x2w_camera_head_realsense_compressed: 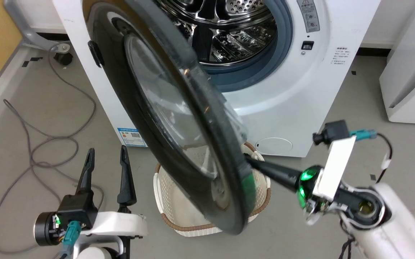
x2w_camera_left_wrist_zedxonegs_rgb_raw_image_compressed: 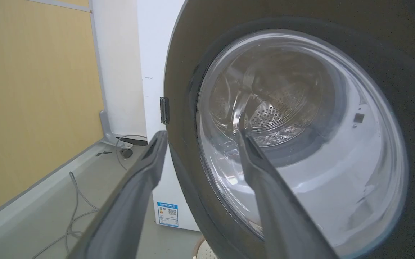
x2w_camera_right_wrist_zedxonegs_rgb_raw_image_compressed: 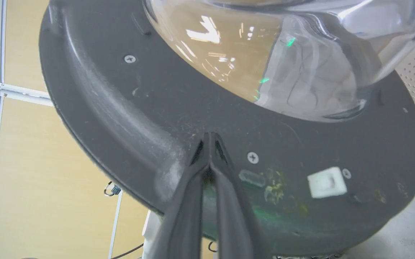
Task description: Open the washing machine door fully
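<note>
Pushing the door wider on its hinge is, as I judge it, the step in hand. Furthest left, the left end effector stands idle, its two dark fingers spread wide with nothing between them. Ahead of its fingertips and slightly to their right, near but apart, is the outer face of the large round glossy black washing machine door with its clear bulging glass bowl. The door hangs roughly half open from the left side of the big white front-loading washing machine. Its free edge juts out over a white perforated laundry basket on the floor.

On the right, the right end effector has its fingers pinched fully together and grips nothing. Its joined tips press on the door's dull grey inner face, just below the glass bowl.

The next move probably calls for carrying that push on leftward along the hinge's arc. Since the contact is only a push, the tips could slide toward the rim. The left end effector seems to stand in the door's path and would likely need to draw aside.
</note>
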### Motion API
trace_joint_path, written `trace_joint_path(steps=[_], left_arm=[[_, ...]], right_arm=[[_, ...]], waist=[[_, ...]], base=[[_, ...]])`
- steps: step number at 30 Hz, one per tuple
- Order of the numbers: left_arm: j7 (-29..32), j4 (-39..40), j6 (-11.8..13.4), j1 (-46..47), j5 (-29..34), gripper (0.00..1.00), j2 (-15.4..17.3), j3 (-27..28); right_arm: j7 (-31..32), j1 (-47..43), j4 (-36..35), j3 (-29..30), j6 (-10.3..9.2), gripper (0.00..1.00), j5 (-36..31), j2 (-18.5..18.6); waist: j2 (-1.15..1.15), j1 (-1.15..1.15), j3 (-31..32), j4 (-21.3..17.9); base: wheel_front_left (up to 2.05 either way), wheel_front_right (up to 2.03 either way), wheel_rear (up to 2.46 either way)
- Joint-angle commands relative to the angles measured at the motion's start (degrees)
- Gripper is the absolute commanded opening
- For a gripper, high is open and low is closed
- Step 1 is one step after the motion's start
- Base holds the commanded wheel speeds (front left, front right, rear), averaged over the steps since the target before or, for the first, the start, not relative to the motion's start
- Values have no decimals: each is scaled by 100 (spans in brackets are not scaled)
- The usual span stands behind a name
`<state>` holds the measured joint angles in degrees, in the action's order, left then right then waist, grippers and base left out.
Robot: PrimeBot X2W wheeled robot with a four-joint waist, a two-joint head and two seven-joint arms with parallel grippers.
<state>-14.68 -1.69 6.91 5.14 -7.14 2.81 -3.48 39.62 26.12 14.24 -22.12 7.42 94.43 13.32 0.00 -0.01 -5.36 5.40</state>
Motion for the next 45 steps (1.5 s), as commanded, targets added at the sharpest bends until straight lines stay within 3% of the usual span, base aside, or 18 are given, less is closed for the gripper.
trace_joint_path(steps=[1, 14, 24, 28, 34, 41, 45], left_arm=[[-32, -19, -17, -78, 42, 100, 7, -16], [-32, -103, -32, -139, 100, 100, 7, -6], [-32, -181, -14, -238, 87, 100, 7, 18], [-32, -210, -10, -261, 85, 100, 7, 33], [-32, -223, -17, -317, 81, 100, 7, 137], [-32, -203, -32, -376, 97, 100, 7, 275], [-32, -176, -36, -460, 113, 100, 7, 364]], right_arm=[[-37, -196, -141, -50, 7, 0, 39, -101], [4, -698, -563, -536, 7, 0, -50, -595], [-67, -1059, -815, -642, 7, 0, -200, -625], [-778, -1155, -1120, -272, 7, 0, -587, -579], [-2555, -1139, -1514, 253, 7, 0, -1726, -400], [-4683, -1224, -1564, 202, 7, 0, -3364, 314], [-5362, -1326, -1260, 368, 7, 0, -4622, 674]], waist=[[0, 1, 17, -5], [0, 1, 43, 3], [0, 1, 169, -44], [0, 1, 239, -95], [0, 1, 337, -215], [0, 1, 416, -296], [0, 1, 468, -361]], base=[[0, 0, 0], [0, 0, 0], [0, 0, 0], [0, 0, 0], [0, 0, 0], [0, 0, 0], [0, 0, 0]])
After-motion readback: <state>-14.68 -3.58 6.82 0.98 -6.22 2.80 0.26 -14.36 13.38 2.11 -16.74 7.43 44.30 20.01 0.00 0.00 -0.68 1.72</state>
